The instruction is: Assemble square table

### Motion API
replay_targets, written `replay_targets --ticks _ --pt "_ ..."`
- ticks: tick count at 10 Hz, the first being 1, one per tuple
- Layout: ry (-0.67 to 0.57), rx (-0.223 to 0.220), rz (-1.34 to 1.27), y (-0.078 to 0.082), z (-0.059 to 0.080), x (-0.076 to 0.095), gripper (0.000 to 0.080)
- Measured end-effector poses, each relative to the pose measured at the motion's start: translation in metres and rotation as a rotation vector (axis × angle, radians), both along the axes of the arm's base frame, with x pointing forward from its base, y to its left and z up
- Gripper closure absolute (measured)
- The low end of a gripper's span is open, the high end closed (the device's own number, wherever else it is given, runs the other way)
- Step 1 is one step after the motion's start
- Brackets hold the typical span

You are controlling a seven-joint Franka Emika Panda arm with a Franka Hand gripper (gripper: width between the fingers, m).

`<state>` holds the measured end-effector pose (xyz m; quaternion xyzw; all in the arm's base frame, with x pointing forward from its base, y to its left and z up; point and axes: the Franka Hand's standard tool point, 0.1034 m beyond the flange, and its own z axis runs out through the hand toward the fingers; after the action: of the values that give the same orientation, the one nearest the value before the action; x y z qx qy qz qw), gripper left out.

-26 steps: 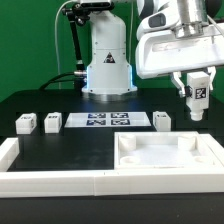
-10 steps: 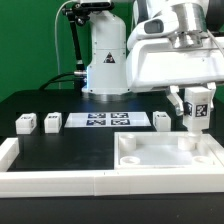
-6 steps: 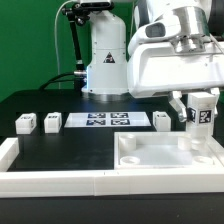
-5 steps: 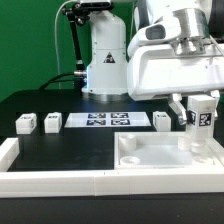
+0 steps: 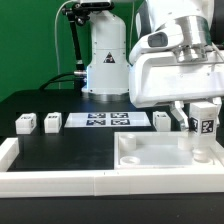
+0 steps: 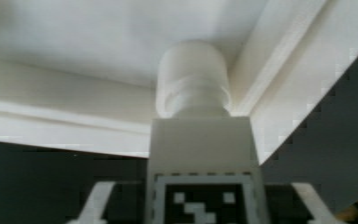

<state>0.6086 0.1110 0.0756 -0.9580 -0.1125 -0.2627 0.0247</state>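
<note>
The square table's white tray-like tabletop [image 5: 160,158] lies at the front of the exterior view's right. My gripper [image 5: 204,126] is shut on a white tagged leg [image 5: 205,134], held upright over the tabletop's front right corner. The leg's lower end is at or just inside the rim there. In the wrist view the leg [image 6: 201,110] points its round end into the corner of the tabletop [image 6: 69,45], with my gripper [image 6: 202,200] closed on its tagged block. Three more legs lie on the black table: two [image 5: 25,123] [image 5: 51,122] on the exterior view's left and one [image 5: 162,120] behind the tabletop.
The marker board [image 5: 105,121] lies flat in the middle, in front of the robot base [image 5: 107,70]. Long white bars [image 5: 50,181] form a corner along the front and left edges.
My gripper has carried the leg toward the exterior view's front and lowered it onto the tabletop's front right corner. The other parts have not moved.
</note>
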Motion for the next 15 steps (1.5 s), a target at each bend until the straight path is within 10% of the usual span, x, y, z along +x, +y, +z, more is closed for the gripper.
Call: replay_targets --ticks 15 --pt "-0.047 -0.006 0.011 0.004 -0.015 0.003 0.044"
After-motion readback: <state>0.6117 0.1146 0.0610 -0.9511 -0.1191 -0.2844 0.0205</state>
